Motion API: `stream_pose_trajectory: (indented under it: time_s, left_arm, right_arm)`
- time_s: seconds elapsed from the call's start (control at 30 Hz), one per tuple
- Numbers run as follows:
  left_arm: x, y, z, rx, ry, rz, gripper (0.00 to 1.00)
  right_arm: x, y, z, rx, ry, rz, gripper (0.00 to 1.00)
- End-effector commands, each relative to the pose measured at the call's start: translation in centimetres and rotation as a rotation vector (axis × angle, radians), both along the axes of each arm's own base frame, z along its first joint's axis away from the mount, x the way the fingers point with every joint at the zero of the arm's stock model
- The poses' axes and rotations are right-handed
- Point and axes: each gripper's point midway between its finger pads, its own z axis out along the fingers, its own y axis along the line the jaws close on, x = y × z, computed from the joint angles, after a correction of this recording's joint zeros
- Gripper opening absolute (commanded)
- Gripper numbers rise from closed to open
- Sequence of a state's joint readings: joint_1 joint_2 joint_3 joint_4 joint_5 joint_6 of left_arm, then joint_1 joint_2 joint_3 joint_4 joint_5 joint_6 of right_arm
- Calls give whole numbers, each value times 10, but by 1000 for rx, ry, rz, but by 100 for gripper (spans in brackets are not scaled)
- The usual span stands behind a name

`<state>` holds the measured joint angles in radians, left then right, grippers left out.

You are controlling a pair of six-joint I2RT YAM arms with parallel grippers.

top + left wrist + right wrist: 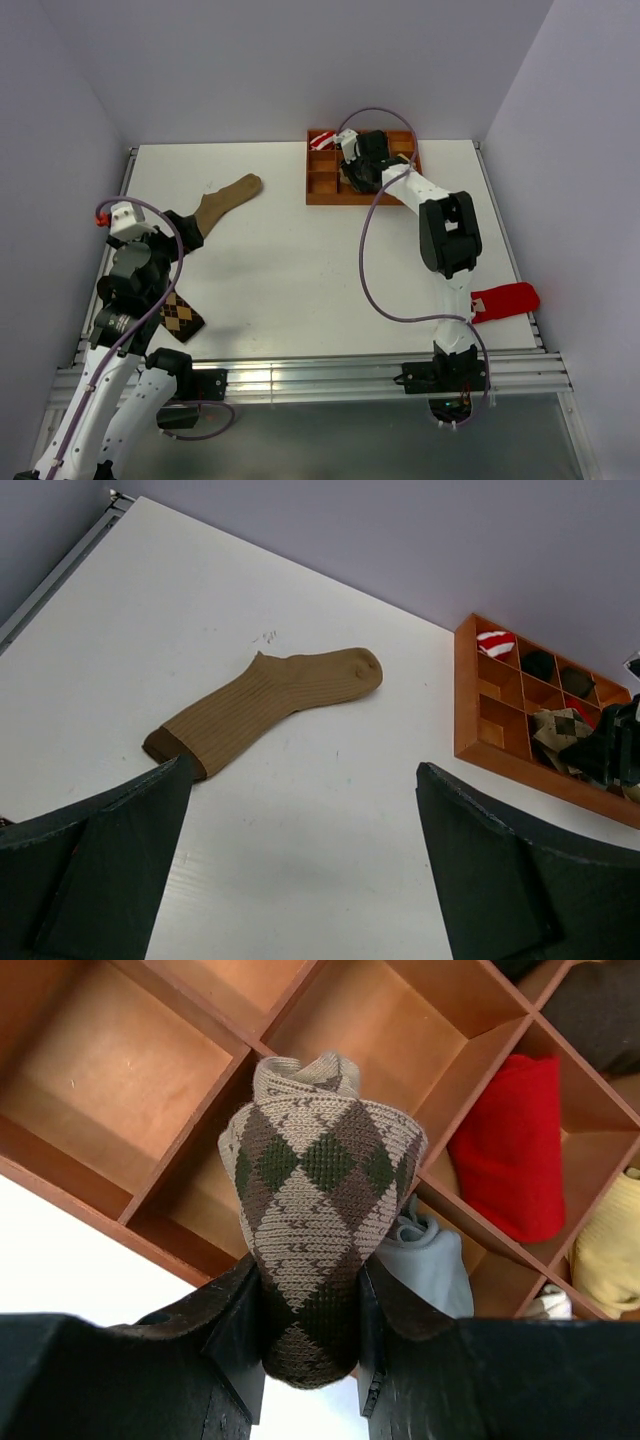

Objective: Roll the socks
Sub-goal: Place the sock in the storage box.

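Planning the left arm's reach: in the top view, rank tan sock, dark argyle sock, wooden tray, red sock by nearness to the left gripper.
1. Tan sock, just ahead of left gripper.
2. Dark argyle sock, near edge.
3. Wooden tray, far centre.
4. Red sock, right edge.

light argyle sock [320, 1210]: rolled, upright, over your tray's [100, 1080] divider
dark argyle sock [182, 315]: flat, well apart from tray
grey sock [432, 1260]: bunched inside tray
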<state>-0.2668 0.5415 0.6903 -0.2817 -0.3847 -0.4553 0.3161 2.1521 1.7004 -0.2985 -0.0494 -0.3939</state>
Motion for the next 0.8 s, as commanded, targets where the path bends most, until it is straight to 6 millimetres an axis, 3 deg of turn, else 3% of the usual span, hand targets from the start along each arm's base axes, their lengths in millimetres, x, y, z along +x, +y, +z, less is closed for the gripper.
stream_pose_trajectory:
  time_s: [0.0, 0.2, 0.33, 0.5, 0.77]
  left_arm:
    - [2, 8, 7, 20, -27, 37, 99]
    - [4, 8, 2, 28, -5, 40, 99]
    - [4, 9, 2, 28, -6, 46, 99]
    - [4, 10, 1, 30, -6, 50, 100]
    - [4, 10, 0, 33, 0, 53, 100]
  right_arm:
    - [11, 5, 9, -9, -23, 45, 0]
    - [7, 18, 0, 26, 26, 105, 0]
    - [1, 23, -18, 29, 92, 136, 0]
    - [-3, 21, -37, 21, 135, 129, 0]
    - [-17, 9, -50, -16, 230, 121, 0]
